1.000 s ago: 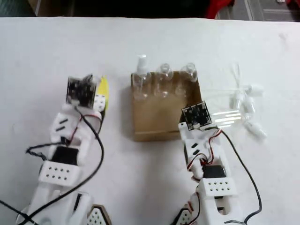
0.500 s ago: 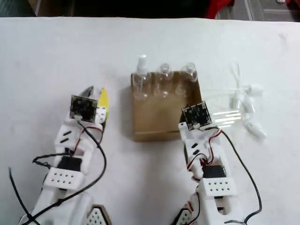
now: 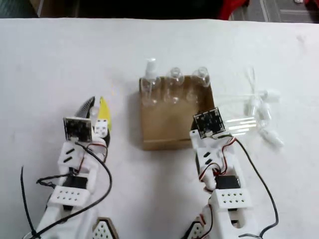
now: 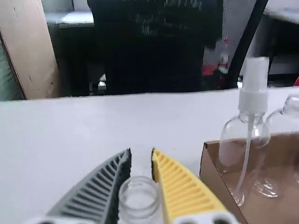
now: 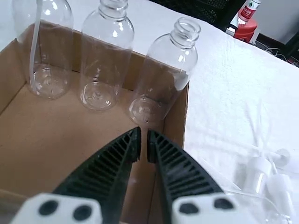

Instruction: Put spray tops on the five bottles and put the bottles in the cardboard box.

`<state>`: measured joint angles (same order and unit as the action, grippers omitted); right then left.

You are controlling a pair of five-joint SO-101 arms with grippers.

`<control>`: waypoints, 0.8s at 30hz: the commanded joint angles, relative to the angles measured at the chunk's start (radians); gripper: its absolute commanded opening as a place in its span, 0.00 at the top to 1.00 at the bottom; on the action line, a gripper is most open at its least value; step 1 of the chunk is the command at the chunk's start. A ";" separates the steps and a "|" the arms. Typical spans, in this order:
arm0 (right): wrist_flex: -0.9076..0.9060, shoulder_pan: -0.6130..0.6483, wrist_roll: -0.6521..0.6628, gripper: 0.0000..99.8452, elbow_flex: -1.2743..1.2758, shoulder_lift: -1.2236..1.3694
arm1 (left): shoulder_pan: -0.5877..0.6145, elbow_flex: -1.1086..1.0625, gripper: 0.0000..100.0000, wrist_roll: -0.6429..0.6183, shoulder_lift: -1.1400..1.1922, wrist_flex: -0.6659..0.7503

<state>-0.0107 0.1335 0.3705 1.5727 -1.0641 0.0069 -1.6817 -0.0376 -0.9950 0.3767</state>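
The white-covered tabletop (image 3: 50,59) carries all items. In the high view, the cardboard box (image 3: 164,124) sits open-topped near the centre.

The left arm (image 3: 75,164) lies at about 8 o'clock from the box, well apart from it. The right arm (image 3: 219,169) reaches up to the box's 5 o'clock corner.

Three bottles stand upright in a row against the box's 12 o'clock wall. The capped bottle (image 3: 149,82) is at the 11 o'clock corner and has a white spray top fitted, with the dip tube visible inside. The middle bottle (image 3: 173,84) and the corner bottle (image 3: 199,82) at 1 o'clock both have open necks. The rest of the box floor is bare.

The loose spray tops (image 3: 261,112) lie in a scattered cluster on the tabletop at 3 o'clock from the box, near its wall but apart from it.

The left end effector (image 4: 141,154) has one grey finger and one yellow finger. They are closed in narrow around the neck of the held bottle (image 4: 138,200), which has an open mouth and no top. In the left wrist view the box edge is just beside it.

The right end effector (image 5: 143,140) hangs over the box floor near the corner bottle. Its black fingers are drawn almost together with only a slit between them, and they grip nothing.
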 commanded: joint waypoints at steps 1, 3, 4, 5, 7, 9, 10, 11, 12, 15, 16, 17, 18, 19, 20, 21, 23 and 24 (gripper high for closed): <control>0.019 0.002 0.012 0.98 -0.006 0.002 | 0.013 0.003 0.98 -0.060 -0.030 0.009; 0.019 0.002 0.012 0.98 -0.006 0.002 | 0.013 0.003 0.98 -0.081 -0.033 -0.011; 0.019 0.002 0.012 0.98 -0.006 0.002 | 0.013 0.002 0.97 -0.081 -0.035 -0.011; 0.019 0.002 0.012 0.98 -0.006 0.002 | 0.013 0.002 0.97 -0.081 -0.031 -0.011; 0.019 0.002 0.012 0.98 -0.006 0.002 | 0.013 0.002 0.97 -0.081 -0.030 -0.011; 0.019 0.002 0.012 0.98 -0.006 0.002 | 0.013 0.002 0.97 -0.081 -0.030 -0.011; 0.019 0.002 0.012 0.98 -0.006 0.002 | 0.013 0.002 0.97 -0.081 -0.028 -0.014; 0.019 0.002 0.012 0.98 -0.006 0.002 | 0.013 0.002 0.97 -0.081 -0.028 -0.028; 0.019 0.002 0.012 0.98 -0.006 0.002 | 0.013 0.002 0.97 -0.081 -0.030 -0.043; 0.019 0.002 0.012 0.98 -0.006 0.002 | 0.013 0.002 0.97 -0.081 -0.031 -0.083; 0.019 0.002 0.012 0.98 -0.006 0.002 | 0.013 0.002 0.97 -0.084 -0.035 -0.091; 0.019 0.002 0.012 0.98 -0.006 0.002 | 0.013 0.002 0.97 -0.087 -0.035 -0.092; 0.019 0.002 0.012 0.98 -0.006 0.002 | 0.013 0.002 0.97 -0.087 -0.036 -0.092; 0.019 0.002 0.012 0.98 -0.006 0.002 | 0.013 0.002 0.97 -0.087 -0.036 -0.091; 0.019 0.002 0.012 0.98 -0.006 0.002 | 0.013 0.002 0.97 -0.087 -0.036 -0.091; 0.019 0.002 0.012 0.98 -0.006 0.002 | 0.013 0.002 0.97 -0.087 -0.036 -0.091; 0.019 0.002 0.012 0.98 -0.006 0.002 | 0.013 0.002 0.96 -0.089 -0.036 -0.091; 0.019 0.002 0.012 0.98 -0.006 0.002 | 0.013 0.002 0.94 -0.089 -0.036 -0.091</control>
<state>-0.0107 0.1335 0.3705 1.5727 -1.0641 0.0100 -1.6847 -0.1143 -1.0042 0.2862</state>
